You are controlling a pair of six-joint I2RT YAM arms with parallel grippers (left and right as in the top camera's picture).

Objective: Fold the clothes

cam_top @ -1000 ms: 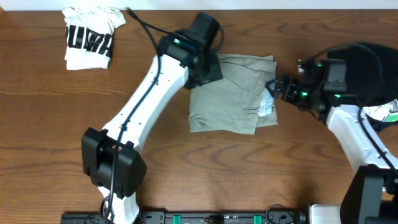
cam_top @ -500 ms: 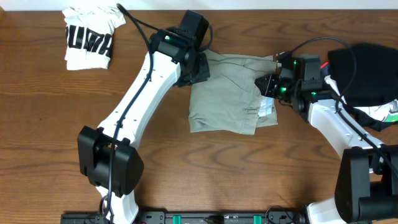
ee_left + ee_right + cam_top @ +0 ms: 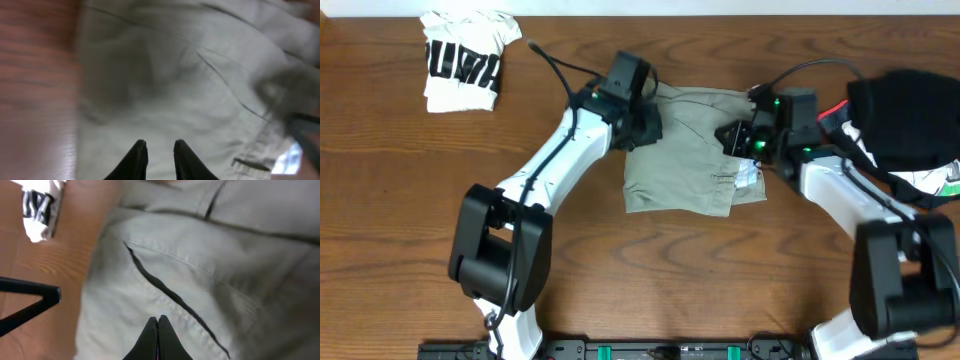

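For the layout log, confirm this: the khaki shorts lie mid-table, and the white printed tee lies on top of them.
Wrong: the white printed tee lies apart from the shorts, at the table's far left corner, as the overhead view shows. The shorts are mid-table.

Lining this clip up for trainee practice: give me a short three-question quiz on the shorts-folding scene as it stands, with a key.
1. True or false: the white printed tee lies on top of the shorts.
2. The right gripper is: A) wide open, B) shut, C) out of view.
3. Fill in: the left gripper and the right gripper are both at the shorts' ___ half (near or far, counted from the robot).
Key: 1 false, the tee lies well apart, off to the far left; 2 B; 3 far.
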